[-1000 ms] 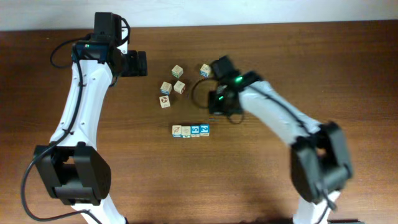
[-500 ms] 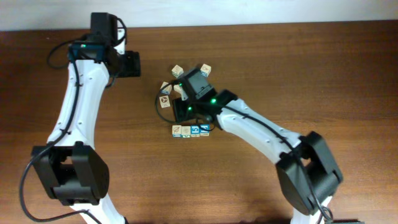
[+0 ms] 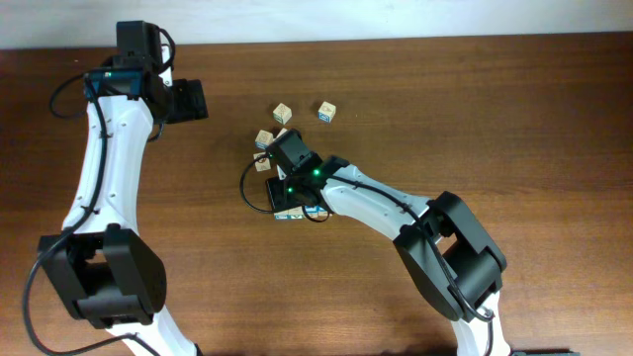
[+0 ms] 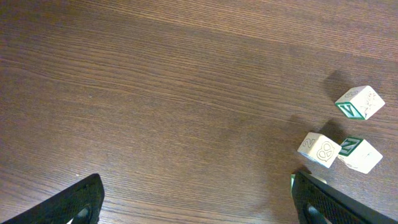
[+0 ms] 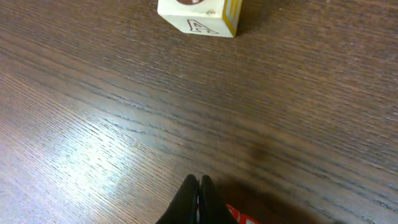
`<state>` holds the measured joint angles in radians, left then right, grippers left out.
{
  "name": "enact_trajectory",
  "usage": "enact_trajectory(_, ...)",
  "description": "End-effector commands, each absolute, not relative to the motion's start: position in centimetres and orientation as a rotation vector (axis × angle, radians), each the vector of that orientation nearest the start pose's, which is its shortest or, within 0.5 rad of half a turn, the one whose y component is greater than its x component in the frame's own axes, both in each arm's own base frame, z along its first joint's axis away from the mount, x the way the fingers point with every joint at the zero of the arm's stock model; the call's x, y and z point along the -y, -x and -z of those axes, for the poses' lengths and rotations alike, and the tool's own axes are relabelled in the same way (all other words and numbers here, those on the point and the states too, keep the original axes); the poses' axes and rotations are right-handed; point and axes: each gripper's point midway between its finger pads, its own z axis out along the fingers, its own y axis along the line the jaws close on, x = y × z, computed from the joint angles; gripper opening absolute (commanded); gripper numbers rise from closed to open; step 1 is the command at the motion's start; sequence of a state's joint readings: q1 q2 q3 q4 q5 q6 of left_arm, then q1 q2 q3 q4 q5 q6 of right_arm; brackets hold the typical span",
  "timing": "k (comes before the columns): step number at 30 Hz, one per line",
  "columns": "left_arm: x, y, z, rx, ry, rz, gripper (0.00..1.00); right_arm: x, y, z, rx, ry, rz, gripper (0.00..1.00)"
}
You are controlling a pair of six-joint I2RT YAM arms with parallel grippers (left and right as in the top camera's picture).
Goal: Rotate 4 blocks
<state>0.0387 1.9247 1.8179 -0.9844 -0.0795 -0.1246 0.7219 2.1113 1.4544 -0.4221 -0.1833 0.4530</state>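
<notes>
The right gripper (image 5: 199,198) has its fingers pressed together with nothing between them, tips low over the table (image 3: 514,109) by the row of four blocks (image 3: 285,213). That row lies near the table's middle, mostly hidden under the arm's wrist in the overhead view (both its ends peek out). In the right wrist view a scrap of red (image 5: 239,216) shows just beside the fingertips; whether they touch it I cannot tell. One loose cube (image 5: 199,15) sits ahead of them. The left gripper (image 4: 196,186) hangs toward the table's far left, well apart from the row, fingers spread wide and empty, with four loose cubes (image 4: 319,149) off to one side
</notes>
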Motion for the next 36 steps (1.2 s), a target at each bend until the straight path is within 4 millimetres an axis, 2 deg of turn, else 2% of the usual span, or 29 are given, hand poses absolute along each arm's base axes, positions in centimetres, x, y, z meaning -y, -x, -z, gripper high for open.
enact_trajectory(1,-3.3,-47.8,-17.2,-2.655,0.252,-0.086,0.95,-35.7,-35.4,-2.1,-2.746,0.431,-0.601,0.05)
enact_trajectory(2,-3.3,-47.8,-16.6,-2.667,0.253,-0.087,0.96,-35.3,-36.2,-2.3,-2.729,0.412,-0.588,0.05)
enact_trajectory(4,-3.3,-48.0,-16.3,-2.670,0.252,-0.088,0.96,-34.2,-38.2,-4.6,-2.698,0.369,-0.592,0.05)
enact_trajectory(5,-3.3,-48.1,-16.3,-2.665,0.252,-0.087,0.96,-33.4,-39.1,-6.3,-2.684,0.338,-0.592,0.05)
enact_trajectory(6,-3.3,-48.2,-16.5,-2.661,0.251,-0.082,0.91,-31.6,-40.4,-9.5,-2.655,0.299,-0.595,0.05)
enact_trajectory(7,-2.7,-47.8,-16.3,-2.682,0.242,-0.041,0.88,-29.7,-40.7,-11.9,-2.652,0.259,-0.590,0.05)
enact_trajectory(8,-1.4,-46.6,-15.7,-2.744,0.226,0.050,0.62,-26.2,-40.0,-14.2,-2.700,0.182,-0.574,0.05)
enact_trajectory(9,-0.9,-45.6,-15.3,-2.788,0.226,0.085,0.45,-23.8,-39.0,-14.6,-2.763,0.128,-0.561,0.05)
enact_trajectory(10,-0.8,-43.2,-14.5,-2.884,0.323,0.098,0.01,-21.1,-37.1,-13.7,-2.883,0.129,-0.539,0.05)
enact_trajectory(13,0.2,-40.0,-12.5,-3.019,0.373,0.108,0.00,-20.3,-34.3,-9.5,-3.015,0.206,-0.572,0.04)
enact_trajectory(15,2.5,-38.1,-10.0,-3.104,0.350,0.216,0.00,-21.3,-33.3,-6.8,-3.030,0.220,-0.668,0.04)
enact_trajectory(17,5.7,-36.5,-6.7,-3.152,0.292,0.357,0.00,-21.5,-33.3,-5.1,-3.024,0.142,-0.705,0.04)
enact_trajectory(19,8.9,-35.0,-4.3,-3.170,0.225,0.515,0.00,-21.6,-33.3,-3.8,-3.012,0.081,-0.718,0.04)
enact_trajectory(23,12.2,-33.1,-1.5,-3.185,0.154,0.558,0.00,-21.4,-32.8,-2.2,-2.999,0.072,-0.722,0.04)
enact_trajectory(28,12.9,-33.7,-0.9,-3.154,0.109,0.489,0.00,-21.4,-32.8,-1.9,-2.995,0.074,-0.723,0.04)
enact_trajectory(30,13.9,-34.2,-1.0,-3.123,0.059,0.508,0.00,-21.4,-32.8,-1.9,-2.995,0.073,-0.723,0.04)
enact_trajectory(33,16.5,-33.9,-1.6,-3.089,-0.071,0.645,0.00,-21.4,-32.8,-1.9,-2.995,0.073,-0.724,0.04)
enact_trajectory(36,17.0,-34.0,-1.6,-3.080,-0.094,0.645,0.00,-21.3,-32.8,-1.9,-2.997,0.072,-0.722,0.04)
